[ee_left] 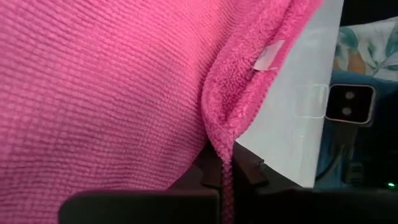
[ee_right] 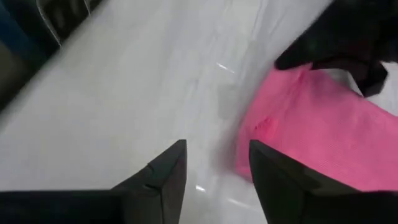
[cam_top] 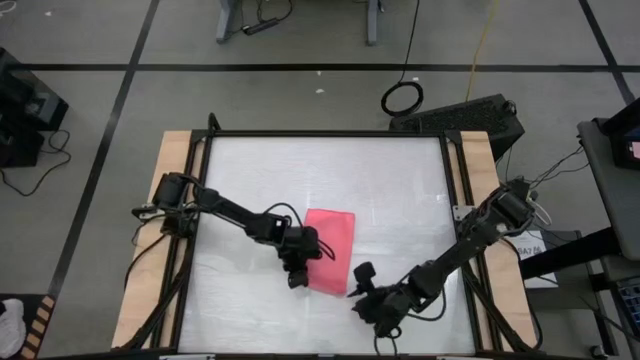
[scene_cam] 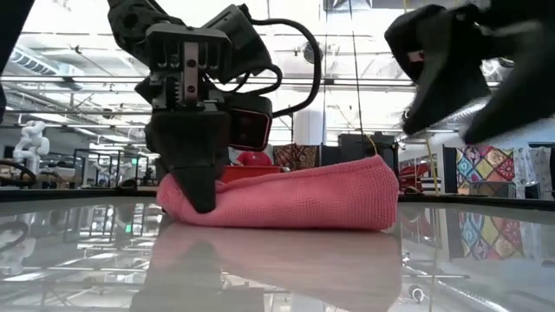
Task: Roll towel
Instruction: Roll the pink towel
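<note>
One big white table (cam_top: 390,190) holds everything, and the towel (cam_top: 332,250) lies near its middle, a small pink cloth folded over into a soft, puffy pad. It sits right at the jaws of the left gripper (cam_top: 297,270), and just ahead of the jaws of the right gripper (ee_right: 214,177). The left gripper is down at the towel's near corner, and its jaws are pinched together on the edge of the cloth, as the left wrist view shows a thin fold of pink squeezed between them. The right gripper hangs a little above the table with its jaws apart and nothing in them, and the towel's corner lies just past its finger tips. The towel looks very light and floppy. It bends and bunches with no push back, so it likely sags when lifted and will not stay in a shape by itself. Its fuzzy, bumpy skin probably grips well, but the table looks shiny and smooth, so the cloth may slide away if pushed. A good place to hold it is a thick folded edge or a corner, where jaws can close on both layers. A tiny white tag (ee_left: 268,57) sticks out at the hem.
</note>
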Motion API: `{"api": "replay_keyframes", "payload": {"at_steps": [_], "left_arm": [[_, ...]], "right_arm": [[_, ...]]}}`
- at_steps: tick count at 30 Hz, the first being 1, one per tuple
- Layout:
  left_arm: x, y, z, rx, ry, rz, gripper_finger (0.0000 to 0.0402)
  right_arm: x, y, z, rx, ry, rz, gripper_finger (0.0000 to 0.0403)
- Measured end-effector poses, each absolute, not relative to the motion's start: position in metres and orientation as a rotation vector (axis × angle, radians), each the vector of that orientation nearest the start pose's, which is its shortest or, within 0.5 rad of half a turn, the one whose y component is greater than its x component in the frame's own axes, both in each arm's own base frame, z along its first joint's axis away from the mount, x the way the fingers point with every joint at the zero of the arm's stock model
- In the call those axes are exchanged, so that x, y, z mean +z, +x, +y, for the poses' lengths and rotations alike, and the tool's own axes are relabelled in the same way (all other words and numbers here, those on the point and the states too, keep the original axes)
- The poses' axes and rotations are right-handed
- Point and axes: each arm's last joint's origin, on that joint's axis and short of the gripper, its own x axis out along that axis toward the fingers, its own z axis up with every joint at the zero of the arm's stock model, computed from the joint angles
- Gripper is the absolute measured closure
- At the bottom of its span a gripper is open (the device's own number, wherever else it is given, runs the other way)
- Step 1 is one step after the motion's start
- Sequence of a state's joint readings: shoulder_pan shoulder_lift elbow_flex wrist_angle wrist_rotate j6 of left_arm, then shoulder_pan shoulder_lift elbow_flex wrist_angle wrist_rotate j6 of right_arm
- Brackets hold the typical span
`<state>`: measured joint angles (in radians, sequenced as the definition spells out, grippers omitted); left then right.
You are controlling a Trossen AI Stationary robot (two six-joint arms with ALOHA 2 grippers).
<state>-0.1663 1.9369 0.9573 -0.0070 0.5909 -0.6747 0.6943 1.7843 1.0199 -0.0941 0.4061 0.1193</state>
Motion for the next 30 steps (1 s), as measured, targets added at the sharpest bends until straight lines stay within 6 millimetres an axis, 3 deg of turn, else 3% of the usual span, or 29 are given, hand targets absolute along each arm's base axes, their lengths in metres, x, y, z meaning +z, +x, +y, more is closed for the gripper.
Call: {"api": "replay_keyframes", "payload": {"at_steps": [8, 15, 19, 30], "left_arm": [[0.104, 0.346, -0.060, -0.360, -0.853, 1.193, 0.0395], [0.103, 0.346, -0.057, -0.358, -0.863, 1.194, 0.0395], [0.103, 0.346, -0.057, -0.372, -0.868, 1.198, 0.0395], [0.104, 0.345, -0.059, -0.431, -0.884, 1.214, 0.0395]], "right_arm": [[0.149, 0.297, 0.214, 0.290, -0.535, 0.710, 0.0271], [0.134, 0.312, 0.198, 0.275, -0.600, 0.728, 0.0277], [0.115, 0.319, 0.188, 0.240, -0.594, 0.790, 0.0277], [0.110, 0.327, 0.178, 0.165, -0.461, 0.815, 0.0277]]}}
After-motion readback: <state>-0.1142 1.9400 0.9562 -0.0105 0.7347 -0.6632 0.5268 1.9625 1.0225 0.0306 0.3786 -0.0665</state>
